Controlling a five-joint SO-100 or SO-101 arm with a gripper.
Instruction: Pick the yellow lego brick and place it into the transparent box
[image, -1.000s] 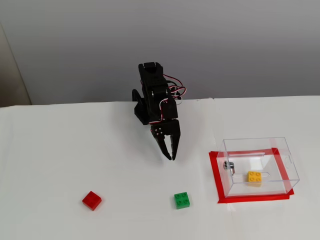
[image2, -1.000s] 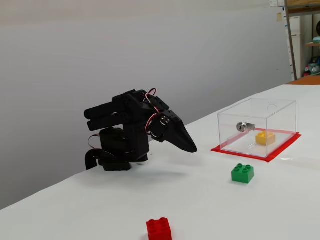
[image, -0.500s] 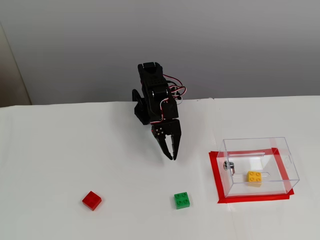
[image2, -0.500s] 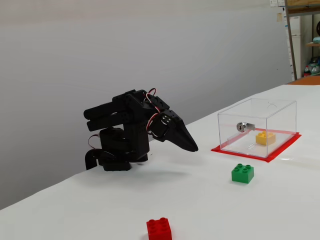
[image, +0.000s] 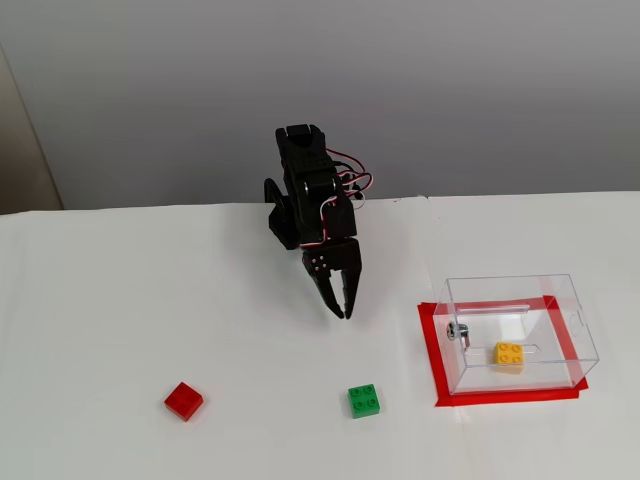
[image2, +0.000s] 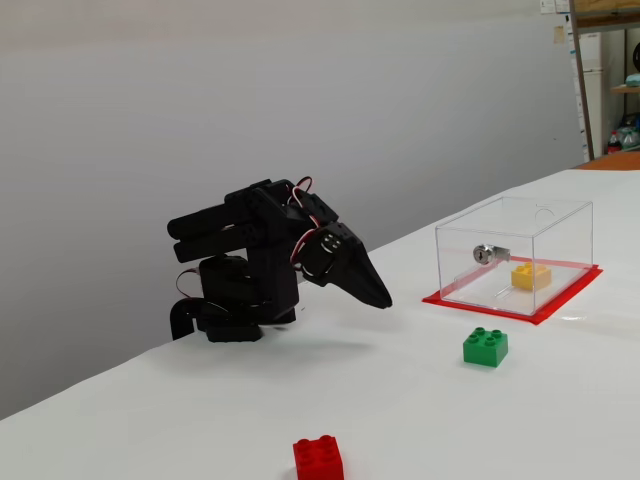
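Hand (image: 343, 314) empty, fingers together, yellow lego brick (image: 508, 353) inside transparent box (image: 560, 296)

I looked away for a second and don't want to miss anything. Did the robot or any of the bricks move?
Almost nothing. The gripper only wobbled a tiny bit near its folded pose, shut and holding nothing. The yellow lego brick stayed inside the transparent box, and the green brick and red brick lie just where they were on the table.

Transparent box (image: 515, 300): clear glossy plastic w/ shiny metal fitting (image2: 484, 253). Yellow lego brick (image: 508, 353): smooth plastic. Tool (image: 343, 314): matt black plastic. Surface (image: 120, 300): matt white.
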